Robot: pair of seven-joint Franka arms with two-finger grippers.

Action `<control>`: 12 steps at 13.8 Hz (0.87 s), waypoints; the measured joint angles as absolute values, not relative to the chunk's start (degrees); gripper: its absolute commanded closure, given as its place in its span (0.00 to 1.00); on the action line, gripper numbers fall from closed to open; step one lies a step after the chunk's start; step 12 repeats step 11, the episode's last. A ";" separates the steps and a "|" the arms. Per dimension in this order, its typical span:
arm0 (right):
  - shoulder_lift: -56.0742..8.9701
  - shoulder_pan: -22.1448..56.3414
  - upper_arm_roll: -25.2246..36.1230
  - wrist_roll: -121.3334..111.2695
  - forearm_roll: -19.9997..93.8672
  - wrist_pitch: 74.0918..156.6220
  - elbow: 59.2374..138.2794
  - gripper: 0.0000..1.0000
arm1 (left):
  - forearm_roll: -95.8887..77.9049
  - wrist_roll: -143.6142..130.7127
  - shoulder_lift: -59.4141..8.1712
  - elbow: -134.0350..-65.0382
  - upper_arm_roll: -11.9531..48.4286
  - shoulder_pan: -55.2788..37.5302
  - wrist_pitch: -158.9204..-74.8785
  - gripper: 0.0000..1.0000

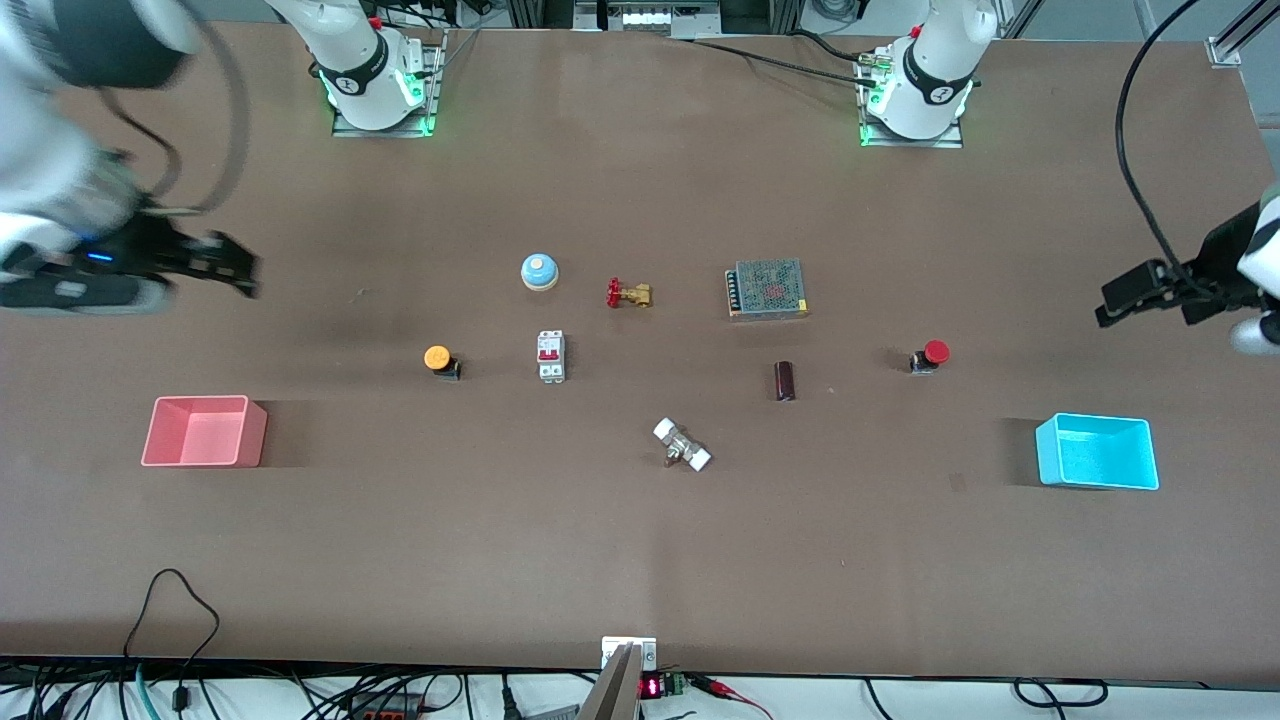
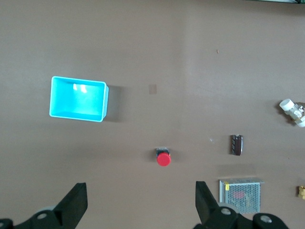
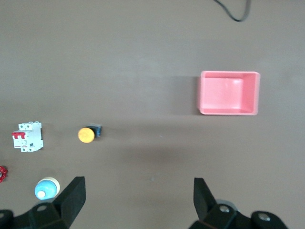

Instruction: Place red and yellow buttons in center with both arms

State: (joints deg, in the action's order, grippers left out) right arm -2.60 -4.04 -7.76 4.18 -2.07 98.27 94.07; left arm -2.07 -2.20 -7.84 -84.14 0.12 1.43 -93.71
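2 bins — pink bin [image 1: 204,432], cyan bin [image 1: 1097,452] — hold nothing.

No lettering is showing clearly enough to read; a small red digit display [image 1: 650,687] is glowing, its figures illegible.

Right wrist view: gripper high over bare table

Right gripper [image 3: 138,202] fingers spread wide, nothing between them. On the brown tabletop [image 3: 143,47]: pink bin [image 3: 229,92], empty. Yellow button [image 3: 86,134] on black body, well apart from bin. White breaker [image 3: 27,136] beside button. Blue-and-white bell [image 3: 47,188] near one finger [image 3: 71,200]. Red bit [image 3: 3,173] at frame edge, probably the valve handle. Black cable [image 3: 233,12].
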 measured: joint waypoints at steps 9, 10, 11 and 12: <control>-4.10 -3.84 -1.47 3.72 4.41 86.47 86.18 0.00 | -2.07 -2.18 -6.43 -86.89 0.18 1.48 -93.62 0.00; -4.14 -3.61 -1.49 3.72 4.25 86.31 86.18 0.00 | -2.07 -2.18 -6.42 -86.92 0.17 1.59 -93.62 0.00; -4.17 -3.20 -1.55 3.68 3.80 86.26 86.18 0.00 | -2.07 -2.18 -6.42 -86.95 0.16 1.69 -93.62 0.00; -4.17 -3.20 -1.55 3.68 3.80 86.26 86.18 0.00 | -2.07 -2.18 -6.42 -86.95 0.16 1.69 -93.62 0.00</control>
